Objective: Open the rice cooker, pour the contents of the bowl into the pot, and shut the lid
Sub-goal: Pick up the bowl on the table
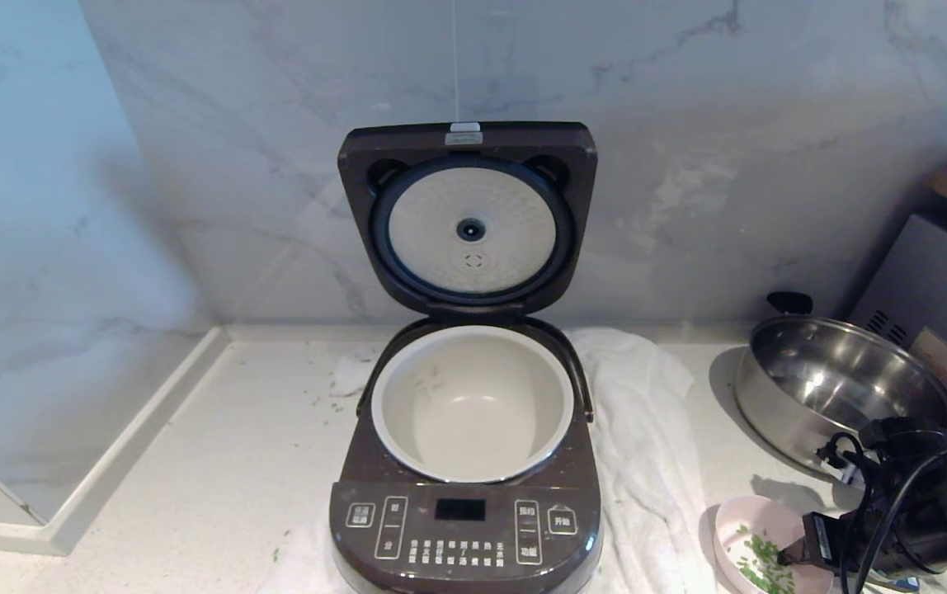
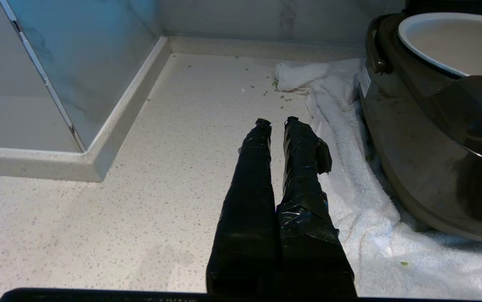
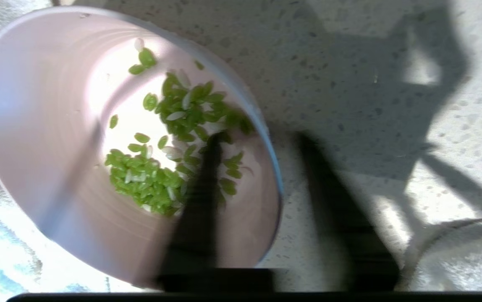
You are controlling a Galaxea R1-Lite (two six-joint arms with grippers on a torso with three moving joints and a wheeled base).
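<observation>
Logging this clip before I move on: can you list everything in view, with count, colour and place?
Rounded-square rice cooker: one, dark brown, centre of the counter, on the towel.
Hinged lid: one, dark brown with a pale dimpled plate, standing open.
Round inner pot: one, cream-white, in the cooker, empty.
Small shallow bowl: one, pale pink, on the counter to the cooker's right.
Chopped contents: many bits, bright green, in the bowl.
Terry towel: one, white, under the cooker.
Large steel pan: one, shiny with black handles, far right.
Speckled counter: one, off-white.
Left gripper: black, shut, high over the counter left of the cooker.
Right gripper: black, fingers astride the bowl's rim.
</observation>
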